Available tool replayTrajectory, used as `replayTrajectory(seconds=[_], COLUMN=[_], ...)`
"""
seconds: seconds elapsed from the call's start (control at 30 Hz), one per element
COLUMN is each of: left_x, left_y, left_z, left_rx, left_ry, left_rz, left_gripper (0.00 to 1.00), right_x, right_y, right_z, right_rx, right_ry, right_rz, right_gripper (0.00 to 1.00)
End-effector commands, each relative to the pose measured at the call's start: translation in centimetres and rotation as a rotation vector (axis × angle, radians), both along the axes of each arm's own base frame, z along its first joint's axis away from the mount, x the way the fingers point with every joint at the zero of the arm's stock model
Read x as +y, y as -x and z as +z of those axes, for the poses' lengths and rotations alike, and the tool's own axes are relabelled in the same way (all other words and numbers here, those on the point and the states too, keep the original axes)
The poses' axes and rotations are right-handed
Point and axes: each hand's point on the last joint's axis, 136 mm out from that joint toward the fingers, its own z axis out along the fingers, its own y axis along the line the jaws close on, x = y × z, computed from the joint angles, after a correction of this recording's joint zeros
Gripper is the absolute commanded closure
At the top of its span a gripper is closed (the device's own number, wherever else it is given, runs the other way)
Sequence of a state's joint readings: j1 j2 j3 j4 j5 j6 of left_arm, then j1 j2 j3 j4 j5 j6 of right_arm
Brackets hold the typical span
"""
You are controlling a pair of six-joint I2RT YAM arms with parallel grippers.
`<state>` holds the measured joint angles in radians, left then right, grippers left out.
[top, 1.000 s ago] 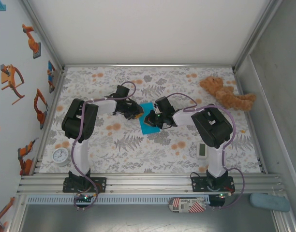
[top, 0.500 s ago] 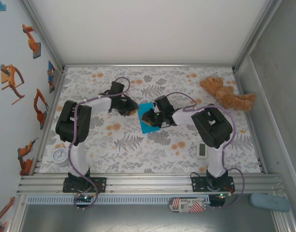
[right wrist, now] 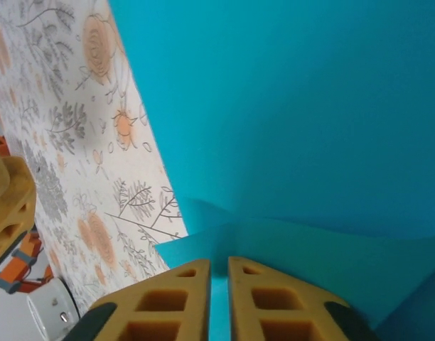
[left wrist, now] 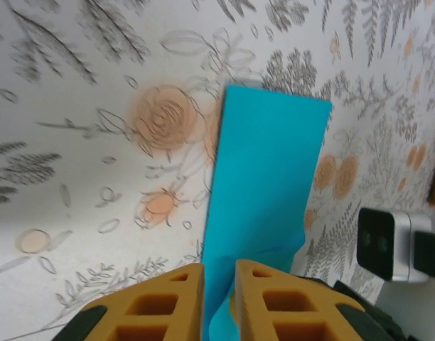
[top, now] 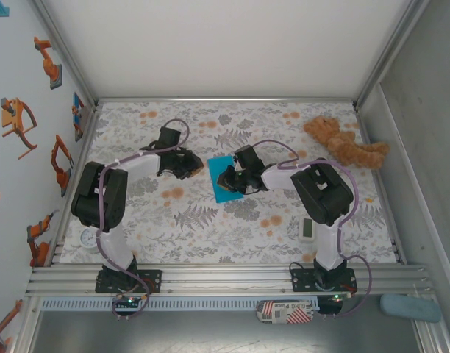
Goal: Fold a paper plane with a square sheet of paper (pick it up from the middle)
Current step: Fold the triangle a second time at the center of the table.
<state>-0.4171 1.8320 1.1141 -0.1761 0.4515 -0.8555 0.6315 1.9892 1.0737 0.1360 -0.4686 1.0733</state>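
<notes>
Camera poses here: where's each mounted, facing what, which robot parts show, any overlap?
Top external: fixed above and behind the bases, looking down on the table; both arms, left gripper and right gripper show.
Left wrist: on the left arm, looking past its orange fingers along the paper.
Right wrist: on the right arm, close over the paper, its orange fingers at bottom.
Shared: all three see the paper.

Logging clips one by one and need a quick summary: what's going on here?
Both arms are working on a thin cyan-blue sheet of paper lying on the floral-patterned table. The left gripper hovers just off one edge, and the right gripper pinches the opposite side, where the paper buckles upward. It looks like a mostly flat sheet, not a plane. A brown plush teddy bear and a small white rectangular timer sit aside.
</notes>
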Motion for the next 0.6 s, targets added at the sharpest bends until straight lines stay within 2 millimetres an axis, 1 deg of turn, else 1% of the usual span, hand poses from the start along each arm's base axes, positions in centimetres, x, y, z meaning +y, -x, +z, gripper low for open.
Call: replayTrajectory(seconds=[0.0,0.07,0.2,0.3,0.47,0.57], left_x=[-2.7,-3.6,-4.6,-5.0,-4.9,-4.9], left_y=[1.2,1.8,2.6,2.9,3.2,3.2], left_z=[0.7,0.3,-0.8,-1.6,-3.0,-3.3], left_rx=[-0.023,-0.023,-0.013,0.000,0.027,0.034], left_ry=[0.044,0.037,0.002,-0.008,-0.039,-0.049], left_rz=[-0.080,-0.115,-0.157,-0.171,-0.178,-0.182], left_gripper=[0.85,0.89,0.96,0.99,1.00,1.00], right_x=[-0.8,-1.0,-1.0,-0.9,-0.7,-0.8], right_y=[0.7,0.7,0.7,0.6,0.5,0.5], right_z=[-1.7,-1.8,-1.7,-1.6,-1.5,-1.6], right_rx=[0.026,0.031,0.027,0.030,0.031,0.035], right_ry=[0.058,0.067,0.066,0.063,0.051,0.053], right_rz=[-0.002,-0.003,-0.006,-0.009,-0.019,-0.020], right_gripper=[0.94,1.00,1.00,1.00,1.00,1.00])
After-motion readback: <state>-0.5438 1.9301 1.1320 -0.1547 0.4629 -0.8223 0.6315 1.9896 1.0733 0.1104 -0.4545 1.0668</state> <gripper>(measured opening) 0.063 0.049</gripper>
